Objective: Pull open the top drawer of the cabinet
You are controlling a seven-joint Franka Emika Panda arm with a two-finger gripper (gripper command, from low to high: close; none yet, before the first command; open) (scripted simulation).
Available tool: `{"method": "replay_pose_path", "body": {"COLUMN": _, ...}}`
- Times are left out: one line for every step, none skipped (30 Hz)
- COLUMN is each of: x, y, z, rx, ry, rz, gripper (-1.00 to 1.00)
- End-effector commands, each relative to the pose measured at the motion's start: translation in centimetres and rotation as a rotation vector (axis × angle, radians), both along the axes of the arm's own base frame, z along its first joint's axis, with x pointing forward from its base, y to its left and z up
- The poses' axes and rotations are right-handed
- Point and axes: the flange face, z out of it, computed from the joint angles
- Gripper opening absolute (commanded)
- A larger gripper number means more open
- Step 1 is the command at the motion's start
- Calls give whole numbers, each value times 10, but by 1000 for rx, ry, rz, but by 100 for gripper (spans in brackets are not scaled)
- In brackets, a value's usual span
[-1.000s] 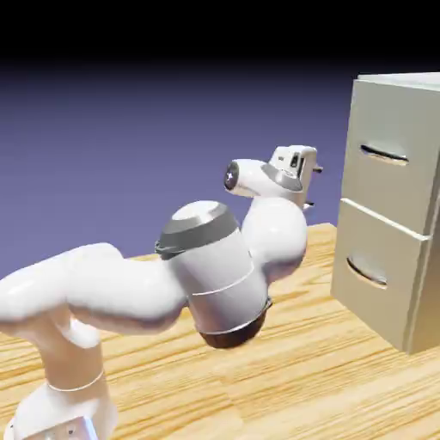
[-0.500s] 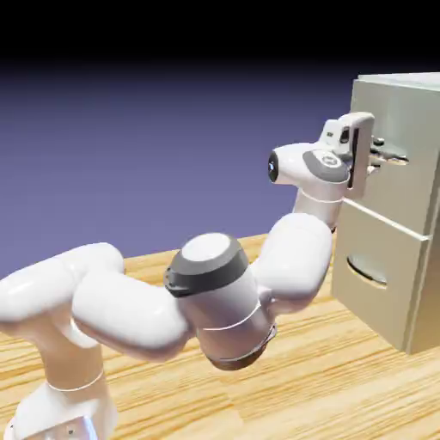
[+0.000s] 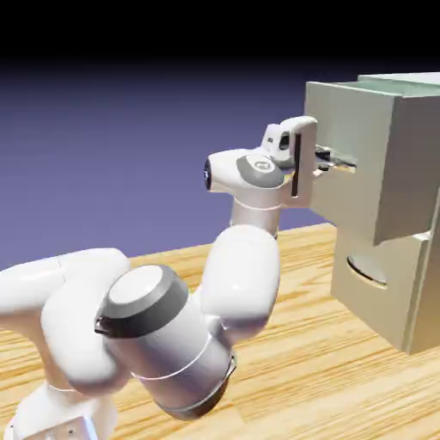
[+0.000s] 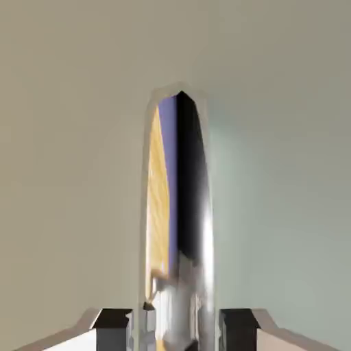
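Gripping the thin bar handle (image 4: 177,226) between its fingertips, the gripper (image 3: 320,161) is pinched shut on it at the front of the top drawer (image 3: 357,163), level with the hand. The drawer stands well out from the cabinet (image 3: 412,284), its side wall exposed, while the lower drawer (image 3: 369,279) sits flush. The opening looks largely done; whether more travel remains cannot be told, and the grip is not yet released.

Cabinet (image 3: 412,284) cropped at right edge
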Motion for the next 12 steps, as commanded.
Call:
{"method": "replay_pose_path", "body": {"x": -12, "y": 0, "z": 0, "rx": 0, "ry": -3, "rz": 0, "gripper": -100}}
{"method": "replay_pose_path", "body": {"x": -24, "y": 0, "z": 0, "rx": 0, "ry": -3, "rz": 0, "gripper": -100}}
{"method": "replay_pose_path", "body": {"x": -36, "y": 0, "z": 0, "rx": 0, "ry": -3, "rz": 0, "gripper": -100}}
{"method": "replay_pose_path", "body": {"x": -49, "y": 0, "z": 0, "rx": 0, "ry": -3, "rz": 0, "gripper": -100}}
{"method": "replay_pose_path", "body": {"x": -61, "y": 0, "z": 0, "rx": 0, "ry": -3, "rz": 0, "gripper": -100}}
{"method": "replay_pose_path", "body": {"x": -74, "y": 0, "z": 0, "rx": 0, "ry": -3, "rz": 0, "gripper": -100}}
{"method": "replay_pose_path", "body": {"x": -87, "y": 0, "z": 0, "rx": 0, "ry": -3, "rz": 0, "gripper": -100}}
{"method": "replay_pose_path", "body": {"x": -96, "y": 0, "z": 0, "rx": 0, "ry": -3, "rz": 0, "gripper": -100}}
{"method": "replay_pose_path", "body": {"x": -96, "y": 0, "z": 0, "rx": 0, "ry": -3, "rz": 0, "gripper": 100}}
{"method": "replay_pose_path", "body": {"x": -96, "y": 0, "z": 0, "rx": 0, "ry": -3, "rz": 0, "gripper": 100}}
{"method": "replay_pose_path", "body": {"x": -109, "y": -1, "z": 1, "rx": 2, "ry": -3, "rz": 1, "gripper": 100}}
{"method": "replay_pose_path", "body": {"x": -123, "y": -1, "z": 1, "rx": 3, "ry": -3, "rz": 1, "gripper": 100}}
